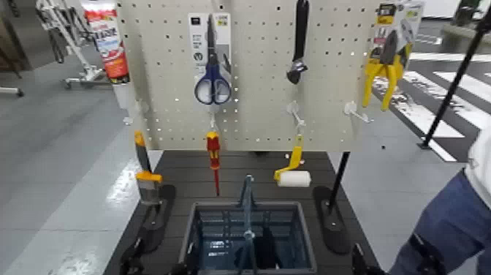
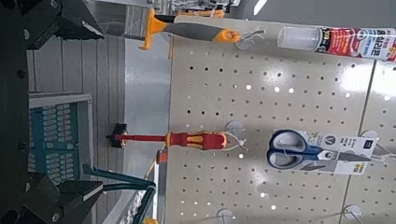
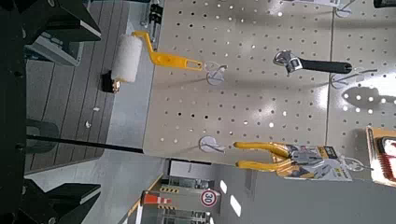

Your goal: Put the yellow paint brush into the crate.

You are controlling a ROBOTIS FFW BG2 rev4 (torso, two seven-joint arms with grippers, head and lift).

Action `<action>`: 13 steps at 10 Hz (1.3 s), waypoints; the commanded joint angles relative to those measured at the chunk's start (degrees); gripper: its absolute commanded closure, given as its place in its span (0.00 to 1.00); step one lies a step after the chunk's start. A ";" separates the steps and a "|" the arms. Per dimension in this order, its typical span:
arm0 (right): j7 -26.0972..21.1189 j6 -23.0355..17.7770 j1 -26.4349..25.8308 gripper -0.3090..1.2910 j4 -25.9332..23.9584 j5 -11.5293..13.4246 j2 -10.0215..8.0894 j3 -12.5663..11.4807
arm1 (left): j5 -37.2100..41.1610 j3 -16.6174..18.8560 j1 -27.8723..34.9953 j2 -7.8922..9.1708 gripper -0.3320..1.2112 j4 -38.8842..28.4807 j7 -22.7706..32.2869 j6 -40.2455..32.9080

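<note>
- A pale pegboard (image 1: pixel 248 73) stood upright at the back of a dark slatted table (image 1: pixel 226 172), with glossy grey floor around it and a zebra crossing marked on the floor to the robot's right.
- The yellow paint brush (image 1: pixel 145 172) hung at the pegboard's lower left edge, handle up and bristles down, its grey bristles just above the table; in the left wrist view it (image 2: pixel 187 28) showed against the board's edge beside a tube of sealant (image 2: pixel 341 40).
- The crate (image 1: pixel 191 234) sat on the table nearest the robot, centred below the board, its thin dark handle (image 1: pixel 247 212) raised upright over the middle. It was well apart from the brush.
- Other tools hung on the board: blue-handled scissors (image 1: pixel 212 84) in a card pack, a black wrench (image 1: pixel 298 44), yellow-handled pliers (image 1: pixel 386 69) in a pack, a red-and-yellow screwdriver (image 1: pixel 213 157) pointing down, and a white paint roller (image 1: pixel 294 175) with a yellow handle.
- The left gripper (image 2: pixel 23 112) was low at the table's near left corner, beside the crate; its dark fingers (image 2: pixel 61 21) stood wide apart, holding nothing.
- The right gripper (image 3: pixel 23 112) was low at the near right corner; its fingers (image 3: pixel 65 23) were likewise spread, with nothing between them.
- A person's leg in blue trousers (image 1: pixel 449 227) stood at the right edge of the head view, beside the table.
</note>
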 commanded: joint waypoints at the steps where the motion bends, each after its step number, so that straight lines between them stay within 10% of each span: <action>1: 0.01 -0.01 0.00 0.29 0.00 -0.09 0.09 0.00 | -0.08 1.89 -0.90 -4.66 0.32 -0.35 -1.04 -0.11; 6: 0.54 0.34 -0.09 0.29 0.00 -0.53 0.09 0.00 | 4.40 12.26 -4.86 -5.27 0.32 -4.13 -11.85 13.42; 13: 2.56 1.13 -1.58 0.29 1.23 -1.67 1.05 0.18 | 9.59 24.04 -13.21 -0.26 0.37 -3.78 -24.07 24.58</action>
